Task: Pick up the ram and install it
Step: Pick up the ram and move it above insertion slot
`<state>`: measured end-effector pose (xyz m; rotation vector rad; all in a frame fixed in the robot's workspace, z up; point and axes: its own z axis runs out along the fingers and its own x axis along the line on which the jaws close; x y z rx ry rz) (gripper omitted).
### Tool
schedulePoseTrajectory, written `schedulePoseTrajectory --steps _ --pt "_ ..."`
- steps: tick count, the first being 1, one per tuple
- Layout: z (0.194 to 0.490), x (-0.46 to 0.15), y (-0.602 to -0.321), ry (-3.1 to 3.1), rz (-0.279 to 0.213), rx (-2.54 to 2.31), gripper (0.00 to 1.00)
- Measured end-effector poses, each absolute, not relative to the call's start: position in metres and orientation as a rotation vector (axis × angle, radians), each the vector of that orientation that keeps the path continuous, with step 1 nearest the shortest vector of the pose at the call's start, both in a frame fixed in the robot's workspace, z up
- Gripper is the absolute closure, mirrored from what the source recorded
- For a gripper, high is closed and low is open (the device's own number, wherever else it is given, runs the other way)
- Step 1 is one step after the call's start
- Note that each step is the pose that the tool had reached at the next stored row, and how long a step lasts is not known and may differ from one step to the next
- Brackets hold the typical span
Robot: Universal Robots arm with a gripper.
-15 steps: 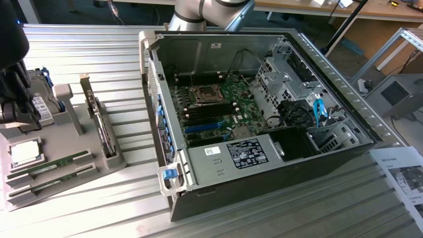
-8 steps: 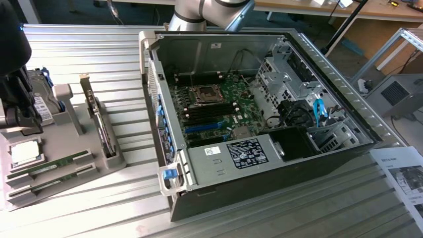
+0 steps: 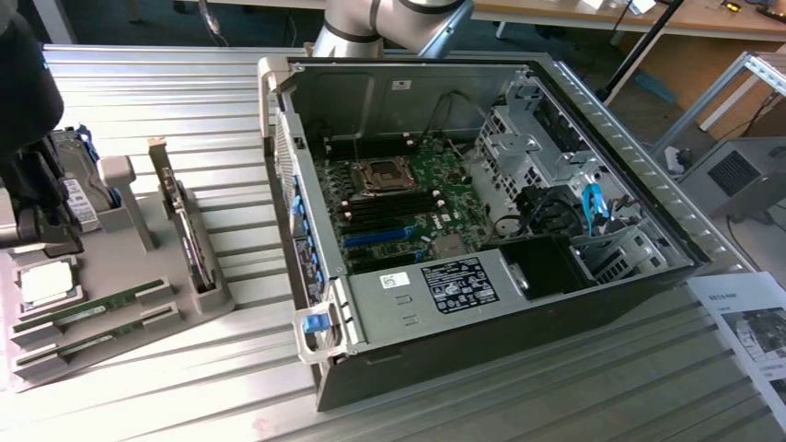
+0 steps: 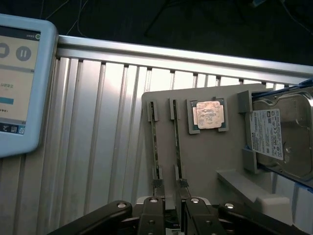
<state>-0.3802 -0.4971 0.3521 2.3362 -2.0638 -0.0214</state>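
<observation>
Ram [image 3: 88,309] sits edge-up in its slot on the grey tray [image 3: 135,276], low at the exterior view's left, w/ a second stick [image 3: 96,337] parallel just beside it. Both are in the tray, not yet installed. PC case [image 3: 368,92] fills mid-frame, side open, motherboard [image 3: 406,193] exposed, apart from the tray.

Tool [image 3: 52,241] hangs over the tray nr the CPU chip [image 3: 46,284]. In the wrist view the tool [image 4: 171,215] is right at the near ends of the ram [image 4: 177,142] & second stick [image 4: 153,142]. The tool is part open, and it doesn't touch the ram.

Around:
- CPU chip [image 4: 210,114] is just beside the ram, hard drive [image 4: 286,129] in its stand past the chip.
- Expansion card [image 3: 187,241] stands on edge at the tray's side twd the case, betw sticks & case.
- Tablet screen [image 4: 19,83] lies on the ribbed table [image 4: 98,122].
- Paper sheet [image 3: 749,322] is at the exterior view's lower right.
- Arm [image 3: 381,23] enters at top of frame, behind the case.
</observation>
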Motion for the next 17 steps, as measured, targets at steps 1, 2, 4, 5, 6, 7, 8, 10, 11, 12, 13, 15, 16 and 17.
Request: schedulePoseTrajectory --steps 1,2,4,5,6,7,8,10,11,12,13,15,16,17 --pt "0.351 -0.380 -0.497 -2.064 -0.021 2.336 0.76" --pt "0.350 -0.380 -0.497 -2.064 -0.021 2.336 0.76" --pt "0.348 -0.380 -0.497 -2.064 -0.021 2.336 0.76" --pt "0.348 -0.380 -0.497 -2.064 -0.021 2.336 0.76" --pt "0.347 -0.380 -0.497 -2.064 -0.021 2.336 0.76" --pt "0.346 -0.380 -0.497 -2.064 -0.021 2.336 0.76" --pt "0.345 -0.380 -0.497 -2.064 -0.021 2.336 0.76" --pt "0.343 -0.380 -0.497 -2.064 -0.021 2.336 0.76" --pt "0.342 -0.380 -0.497 -2.064 -0.021 2.336 0.76" --pt "0.342 -0.380 -0.497 -2.064 -0.021 2.336 0.76" --pt "0.340 -0.380 -0.497 -2.064 -0.021 2.336 0.76" --pt "0.339 -0.380 -0.497 -2.064 -0.021 2.336 0.76" --pt "0.338 -0.380 -0.497 -2.064 -0.021 2.336 0.76" --pt "0.337 -0.380 -0.497 -2.064 -0.021 2.336 0.76"
